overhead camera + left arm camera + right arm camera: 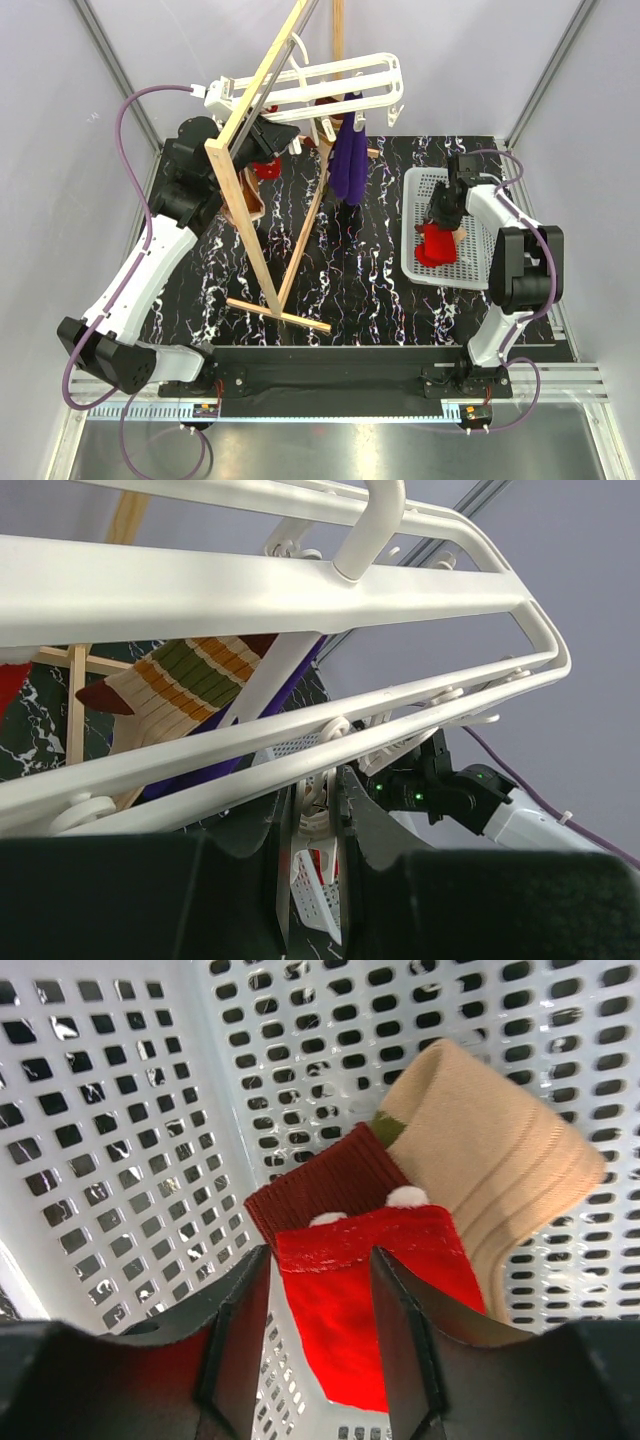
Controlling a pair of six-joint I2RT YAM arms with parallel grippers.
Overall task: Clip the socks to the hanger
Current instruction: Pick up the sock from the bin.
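Observation:
The white hanger point(350, 75) point(250, 585) hangs from the wooden stand at the back. My left gripper point(290, 140) point(320, 800) is up under the frame, shut on one of its white pegs point(318, 815). A purple sock point(348, 160) and a striped sock point(190, 680) hang from the frame. My right gripper point(440, 215) point(320, 1270) is down in the white basket, open, with its fingers either side of the red sock point(370, 1290) point(435, 245). Under it lies a tan sock point(490, 1150) with a maroon cuff point(330, 1185).
The tall wooden A-frame stand point(255, 220) crosses in front of my left arm, its feet reaching mid-table. The perforated basket point(420, 180) sits at the right on the black marbled table point(360, 270). Another red piece point(265, 168) shows behind the stand near the left gripper.

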